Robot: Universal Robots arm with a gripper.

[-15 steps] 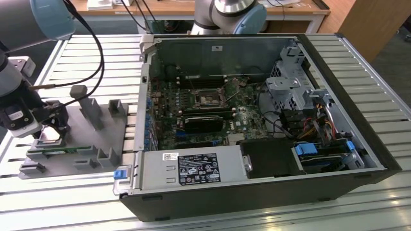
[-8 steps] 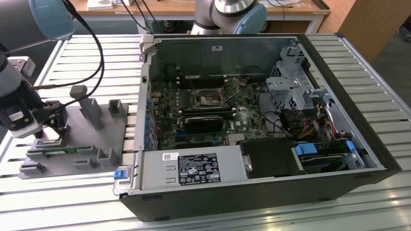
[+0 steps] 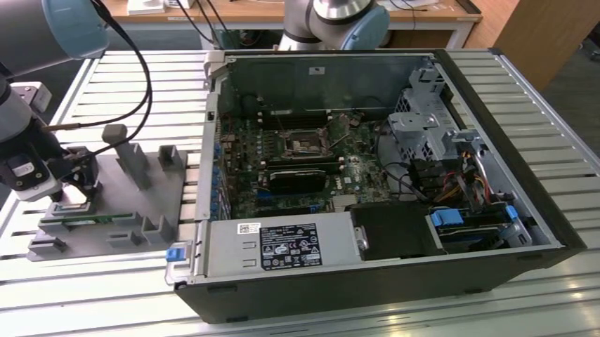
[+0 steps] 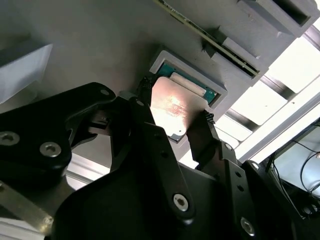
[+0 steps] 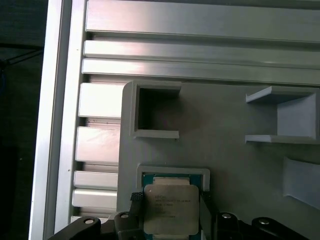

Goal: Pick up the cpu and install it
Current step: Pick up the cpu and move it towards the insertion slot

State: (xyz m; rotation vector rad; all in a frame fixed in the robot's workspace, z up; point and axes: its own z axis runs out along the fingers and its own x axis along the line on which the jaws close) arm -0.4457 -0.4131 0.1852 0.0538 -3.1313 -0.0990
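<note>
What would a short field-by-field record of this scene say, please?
tool: shut on the cpu, over the tray at the exterior view's left
cpu: gripped at two edges, apparently just above its pocket
memory stick: standing on edge on the tray beside the tool
case: open, board exposed
socket: on the board, far from the tool

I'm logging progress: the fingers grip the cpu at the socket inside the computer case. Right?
No. The fingers grip the cpu above its pocket in the grey tray, outside the computer case; the first wrist view shows it.
</note>
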